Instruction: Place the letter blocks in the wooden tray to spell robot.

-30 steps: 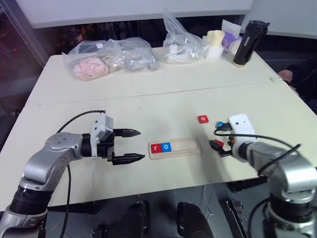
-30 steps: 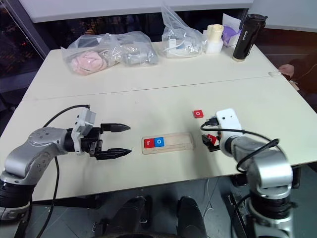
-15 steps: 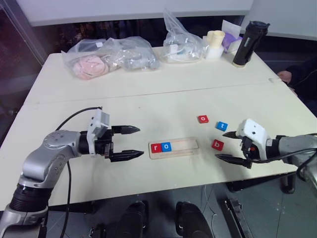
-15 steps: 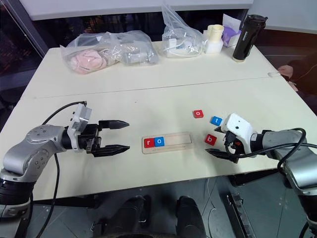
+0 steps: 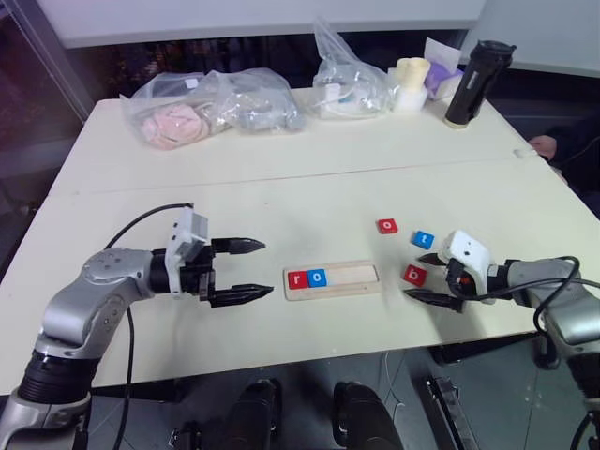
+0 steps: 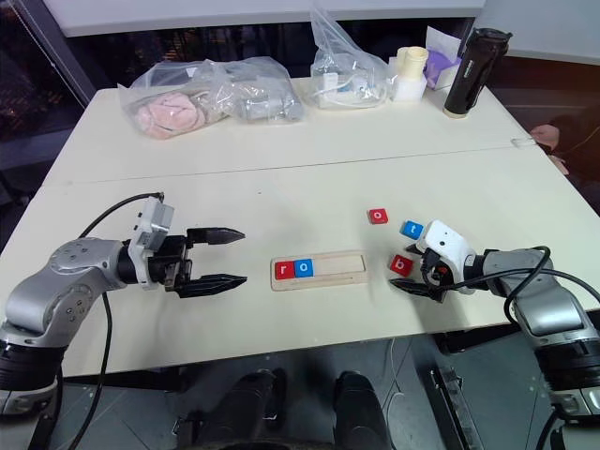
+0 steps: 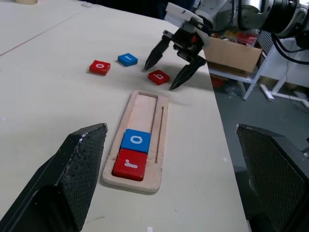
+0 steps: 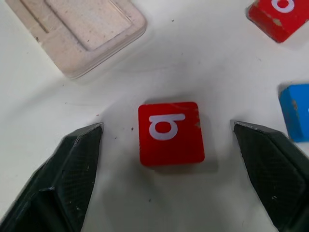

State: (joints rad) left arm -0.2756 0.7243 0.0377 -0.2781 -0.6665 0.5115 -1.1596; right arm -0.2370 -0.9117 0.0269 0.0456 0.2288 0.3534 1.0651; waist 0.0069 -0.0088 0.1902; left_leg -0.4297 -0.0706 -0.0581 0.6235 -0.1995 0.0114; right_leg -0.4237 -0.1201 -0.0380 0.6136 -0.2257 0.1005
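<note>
The wooden tray (image 5: pixel 349 278) lies at the table's middle, with a red r block (image 5: pixel 297 278) and a blue o block (image 5: pixel 318 277) seated at its left end. To its right lie a red o block (image 5: pixel 386 226), a blue t block (image 5: pixel 423 239) and a red b block (image 8: pixel 170 133). My right gripper (image 5: pixel 417 277) is low over the table, open, one finger on each side of the red b block with gaps both ways. My left gripper (image 5: pixel 265 269) hovers open left of the tray, pointing toward it, holding nothing.
Clear plastic bags (image 5: pixel 211 105) of items, a cream cup (image 5: pixel 409 82) and a black bottle (image 5: pixel 466 82) line the table's back. The front table edge (image 5: pixel 450 330) runs close beside my right gripper. A person's hand (image 5: pixel 541 145) shows at the far right.
My right gripper swung down and turned, then slid left so its fingers flank the red b block; its jaws narrowed somewhat. The blue t block came into sight. My left arm stayed put.
</note>
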